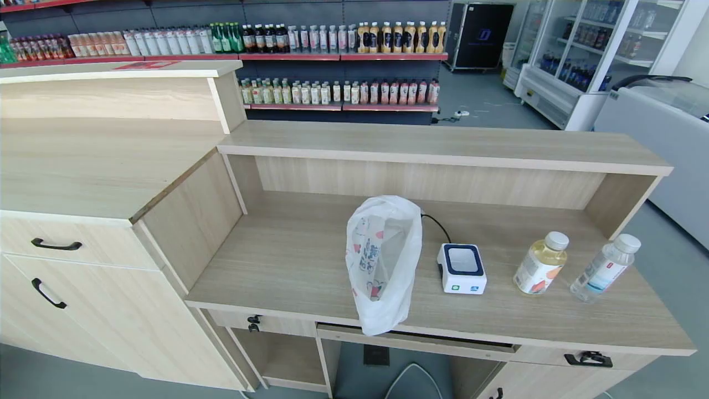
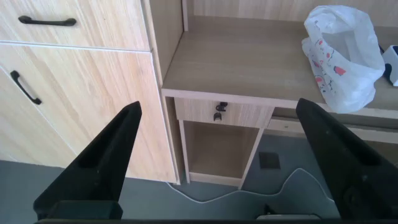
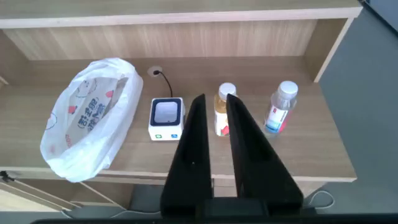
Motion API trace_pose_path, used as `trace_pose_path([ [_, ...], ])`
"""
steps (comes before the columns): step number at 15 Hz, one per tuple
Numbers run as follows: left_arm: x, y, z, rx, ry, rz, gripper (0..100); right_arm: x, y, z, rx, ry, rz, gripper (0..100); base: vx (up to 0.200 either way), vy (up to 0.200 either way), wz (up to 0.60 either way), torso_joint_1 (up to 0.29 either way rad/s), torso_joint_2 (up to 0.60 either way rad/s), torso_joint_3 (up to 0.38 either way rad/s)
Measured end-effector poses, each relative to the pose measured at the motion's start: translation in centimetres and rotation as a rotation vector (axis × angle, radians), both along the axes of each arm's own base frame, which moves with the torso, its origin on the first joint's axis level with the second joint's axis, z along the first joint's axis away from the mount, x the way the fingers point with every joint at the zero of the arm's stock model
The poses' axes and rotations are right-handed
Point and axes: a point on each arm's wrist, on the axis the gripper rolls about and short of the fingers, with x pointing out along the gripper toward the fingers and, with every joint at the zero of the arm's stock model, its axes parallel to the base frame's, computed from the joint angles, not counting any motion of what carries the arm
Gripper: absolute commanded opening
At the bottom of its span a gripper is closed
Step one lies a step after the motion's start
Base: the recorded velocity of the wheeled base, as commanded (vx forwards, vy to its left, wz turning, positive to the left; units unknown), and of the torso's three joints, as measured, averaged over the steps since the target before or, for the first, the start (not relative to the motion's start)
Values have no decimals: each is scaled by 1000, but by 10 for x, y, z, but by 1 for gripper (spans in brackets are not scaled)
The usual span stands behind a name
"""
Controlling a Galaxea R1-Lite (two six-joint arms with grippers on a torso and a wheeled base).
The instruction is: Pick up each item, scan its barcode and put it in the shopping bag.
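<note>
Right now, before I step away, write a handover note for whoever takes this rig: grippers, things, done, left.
Left gripper: open, empty, low before the counter's left end.
Right gripper: shut, empty, raised before the counter.
Shopping bag stands open on the counter; scanner to its right, then the yellow-drink bottle and the clear bottle, both upright.
Done: nothing picked up yet.
Left: scan and bag both bottles.

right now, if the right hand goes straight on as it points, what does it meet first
Probably the yellow drink bottle, standing right in line beyond the right hand; depth is unclear.
</note>
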Motion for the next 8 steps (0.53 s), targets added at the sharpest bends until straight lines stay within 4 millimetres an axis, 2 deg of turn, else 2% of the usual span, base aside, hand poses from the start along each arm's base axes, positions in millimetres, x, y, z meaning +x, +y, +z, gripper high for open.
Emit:
trace_pose_path([
  [1,0,0,0,0,0,0,100,27,-5,5,-17,4,1,100,0,0,0,0,0,0],
  [3,0,0,0,0,0,0,100,80,-19,1,-41,15,-15,100,0,0,0,0,0,0],
  [4,0,0,0,0,0,0,100,105,-29,-8,-50,18,-31,100,0,0,0,0,0,0],
  [6,0,0,0,0,0,0,100,143,-44,-34,-60,15,-51,100,0,0,0,0,0,0],
  [8,0,0,0,0,0,0,100,172,-58,-73,-58,39,-56,100,0,0,0,0,0,0],
])
